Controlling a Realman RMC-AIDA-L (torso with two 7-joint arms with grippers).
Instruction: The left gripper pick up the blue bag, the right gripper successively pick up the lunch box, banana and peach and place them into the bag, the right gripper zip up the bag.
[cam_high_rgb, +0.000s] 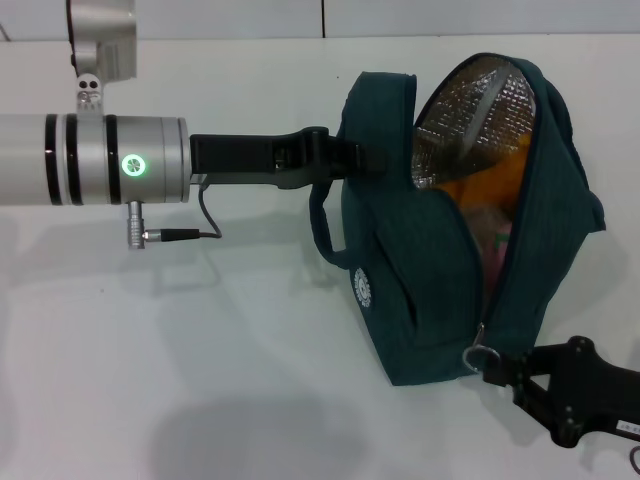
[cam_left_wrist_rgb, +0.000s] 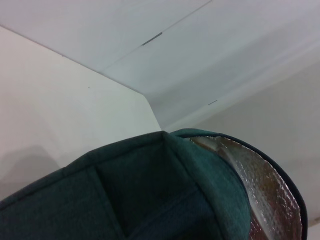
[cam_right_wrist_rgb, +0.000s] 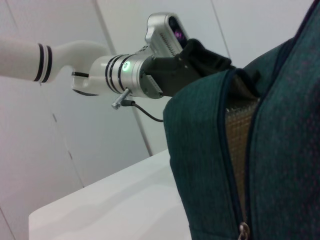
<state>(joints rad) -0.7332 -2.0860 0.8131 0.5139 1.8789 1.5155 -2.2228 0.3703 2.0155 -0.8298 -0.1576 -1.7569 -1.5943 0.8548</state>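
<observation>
Left gripper comes in level from the robot's left on its silver arm with the green light ring lit, its black fingers pinched on the fabric side of the blue bag's opening. From that grip the bag stands open on the white table, its mouth turned away from this gripper toward the robot's right. Silver foil lining shows just past the grip, and below it inside the bag sit something orange-yellow and something pink; what they are cannot be made out. A loop handle hangs loose under the gripper, and the white round logo lies lower on the bag's side.

Right gripper reaches in low from the robot's right, at the near bottom corner of the bag, right at the ring zipper pull. Its fingers are closed on the ring. The right wrist view shows the zipper at the bottom of the opening, with the two teal edges parted above it over the lining.
</observation>
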